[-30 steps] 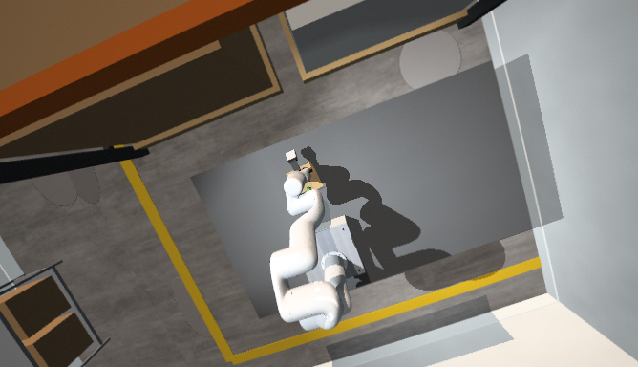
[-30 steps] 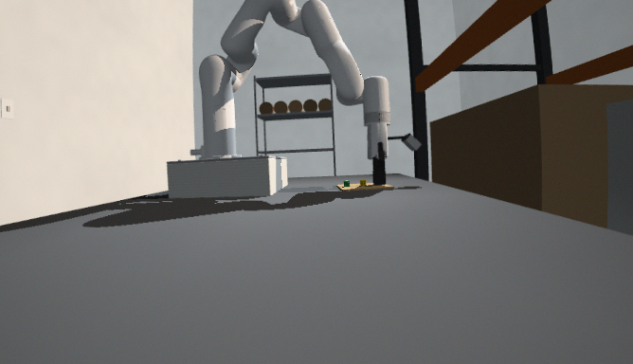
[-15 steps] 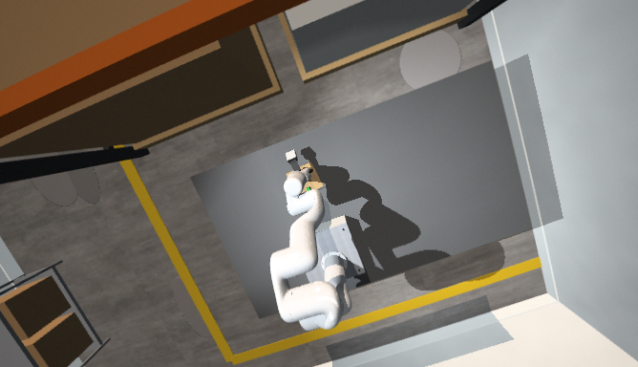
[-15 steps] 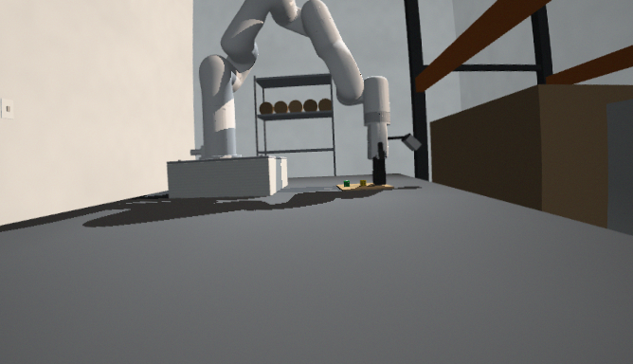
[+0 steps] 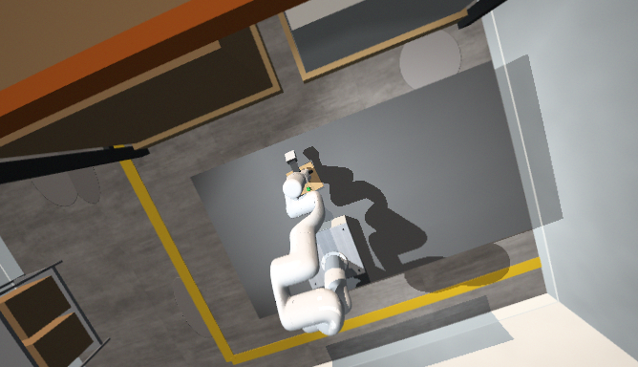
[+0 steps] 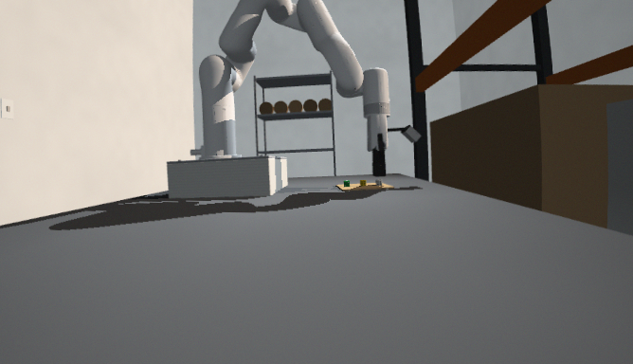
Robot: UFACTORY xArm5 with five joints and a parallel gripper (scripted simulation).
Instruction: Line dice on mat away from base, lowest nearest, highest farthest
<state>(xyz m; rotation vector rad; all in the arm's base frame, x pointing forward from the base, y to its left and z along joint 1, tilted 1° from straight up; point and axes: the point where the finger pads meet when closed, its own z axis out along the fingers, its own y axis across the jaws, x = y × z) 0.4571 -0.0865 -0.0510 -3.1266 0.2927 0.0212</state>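
A tan mat (image 6: 365,186) lies on the grey table to the right of the robot's base (image 6: 227,176). Three small dice stand on it in a row: a green die (image 6: 347,183) nearest the base, a yellow die (image 6: 363,183) in the middle and a grey die (image 6: 379,182) farthest out. Their pips are too small to read. My gripper (image 6: 379,172) points straight down just over the grey die, its fingers partly open with nothing held between them. From above, the arm covers most of the mat (image 5: 311,180); only the green die (image 5: 308,188) shows.
A small white box-shaped camera (image 6: 411,133) hangs just beyond the mat. A black post (image 6: 413,72) and a large brown crate (image 6: 531,148) stand to the right. A shelf with round objects (image 6: 294,124) stands behind the table.
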